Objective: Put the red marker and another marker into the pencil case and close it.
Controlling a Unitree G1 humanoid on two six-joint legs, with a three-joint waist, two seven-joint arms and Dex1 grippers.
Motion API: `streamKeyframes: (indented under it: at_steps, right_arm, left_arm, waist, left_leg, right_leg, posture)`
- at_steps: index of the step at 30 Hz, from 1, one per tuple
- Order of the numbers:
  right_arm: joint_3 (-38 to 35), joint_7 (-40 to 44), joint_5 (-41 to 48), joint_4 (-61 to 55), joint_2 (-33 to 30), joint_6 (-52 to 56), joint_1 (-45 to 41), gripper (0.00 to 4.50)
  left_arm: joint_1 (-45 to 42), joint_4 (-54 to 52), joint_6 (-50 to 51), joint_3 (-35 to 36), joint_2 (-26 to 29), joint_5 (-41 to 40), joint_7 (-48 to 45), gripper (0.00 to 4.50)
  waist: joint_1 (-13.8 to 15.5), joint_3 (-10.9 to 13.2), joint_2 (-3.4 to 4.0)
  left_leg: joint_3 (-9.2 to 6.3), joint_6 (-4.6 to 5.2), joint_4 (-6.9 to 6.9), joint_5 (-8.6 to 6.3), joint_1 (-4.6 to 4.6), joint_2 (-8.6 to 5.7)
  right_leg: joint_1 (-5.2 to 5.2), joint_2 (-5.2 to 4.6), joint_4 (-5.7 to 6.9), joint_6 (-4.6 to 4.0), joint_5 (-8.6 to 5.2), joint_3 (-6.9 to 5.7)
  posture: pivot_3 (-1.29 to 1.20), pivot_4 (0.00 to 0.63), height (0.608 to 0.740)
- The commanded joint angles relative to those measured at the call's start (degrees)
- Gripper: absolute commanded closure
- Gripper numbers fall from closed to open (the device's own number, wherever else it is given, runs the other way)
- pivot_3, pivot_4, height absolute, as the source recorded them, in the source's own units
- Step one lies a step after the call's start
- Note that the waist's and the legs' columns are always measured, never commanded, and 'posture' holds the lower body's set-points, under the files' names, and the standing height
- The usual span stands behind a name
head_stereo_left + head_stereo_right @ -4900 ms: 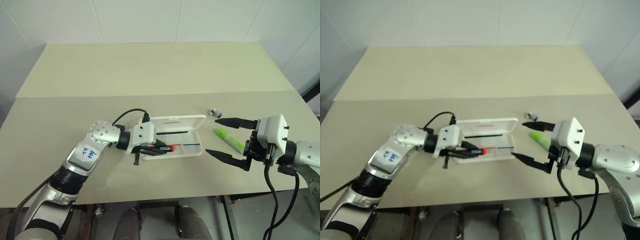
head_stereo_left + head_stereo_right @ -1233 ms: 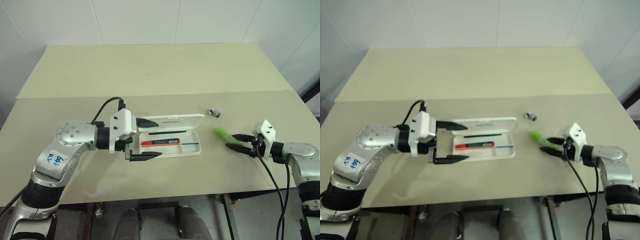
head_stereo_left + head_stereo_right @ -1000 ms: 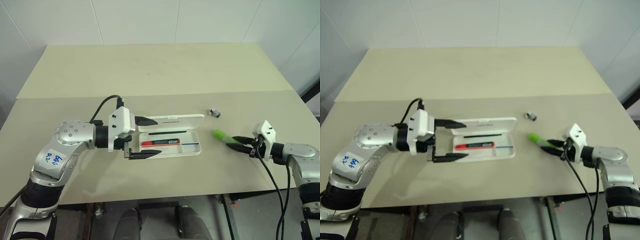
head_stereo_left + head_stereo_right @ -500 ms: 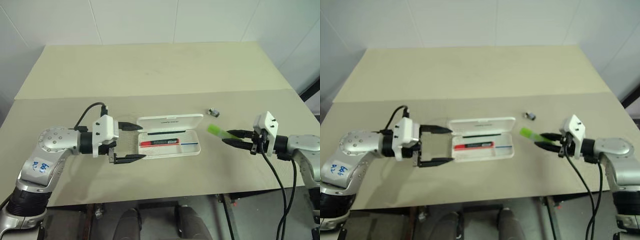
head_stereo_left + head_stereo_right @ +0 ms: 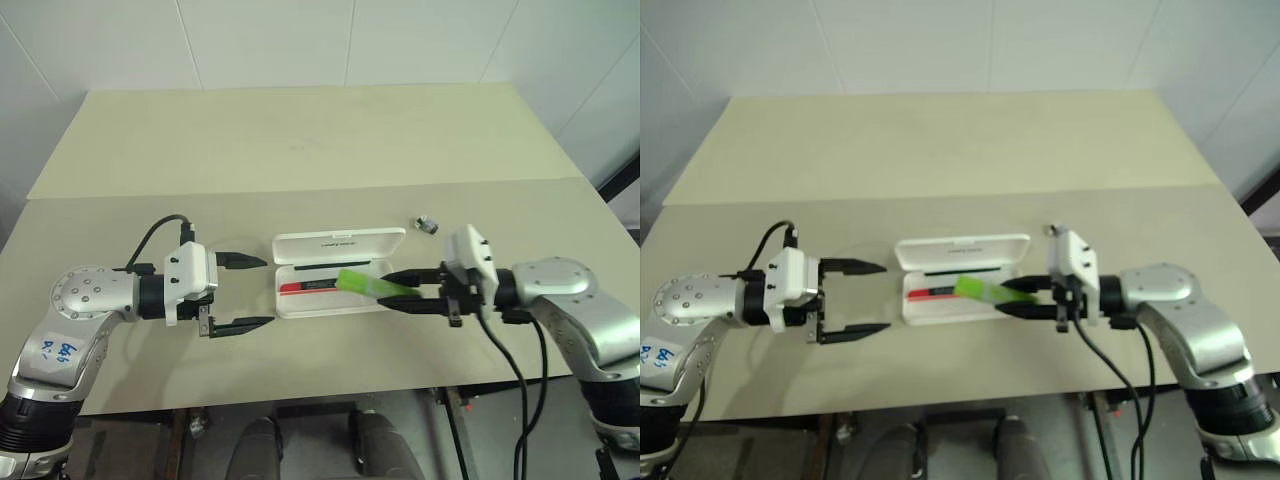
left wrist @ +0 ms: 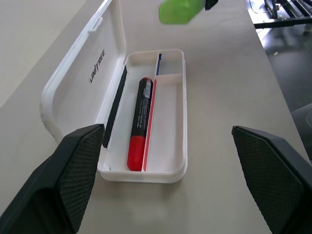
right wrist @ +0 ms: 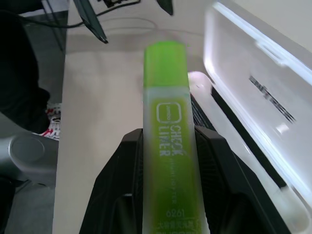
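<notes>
Green marker (image 5: pixel 366 284) sits clenched in my right gripper (image 5: pixel 392 290) above the open pencil case (image 5: pixel 335 245); red marker (image 5: pixel 310 288) inside; left gripper (image 5: pixel 258 292) released.

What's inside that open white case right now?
The pencil case holds the red marker, lying lengthwise beside a red divider line. The green marker hangs above it in the right gripper, hiding part of the tray in the head views.

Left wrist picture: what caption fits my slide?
Red marker lies in the open pencil case; green marker above.
</notes>
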Motion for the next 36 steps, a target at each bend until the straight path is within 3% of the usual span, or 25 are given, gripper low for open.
streamKeyframes:
  at_steps: [1, 17, 36]
  right_arm:
    - [3.56, 1.45, -3.91, 2.56, 1.75, -4.64, -2.89, 3.39]
    - [15.88, 4.61, -15.83, 19.94, 15.24, -16.63, -13.48, 3.39]
    - [16.67, 6.59, -21.88, 32.86, 20.36, -26.73, -17.63, 3.39]
  left_arm:
    - [0.81, -1.41, -1.63, 1.33, 0.68, 0.38, 0.13, 0.0]
    - [2.22, -2.58, -1.87, 1.15, 0.61, 0.58, 1.71, 0.0]
    - [1.06, -2.97, -1.5, -0.41, -0.44, 0.5, 3.05, 0.0]
  waist:
    - [0.0, 0.0, 0.0]
    - [-0.2, 0.0, 0.0]
    - [-1.2, 0.0, 0.0]
  left_leg:
    - [0.0, 0.0, -0.01, 0.0, 0.0, 0.0]
    - [0.13, -0.05, -0.07, -0.03, -0.06, 0.11]
    - [0.27, -0.07, -0.07, -0.04, -0.09, 0.21]
  right_leg:
    - [-0.01, 0.01, 0.0, 0.0, 0.0, 0.0]
    - [-0.26, 0.05, 0.17, 0.28, 0.15, -0.04]
    - [-0.5, 0.12, 0.42, 0.28, 0.15, 0.0]
  posture:
    - [0.0, 0.15, 0.74]
    - [0.0, 0.15, 0.74]
    - [0.0, 0.15, 0.74]
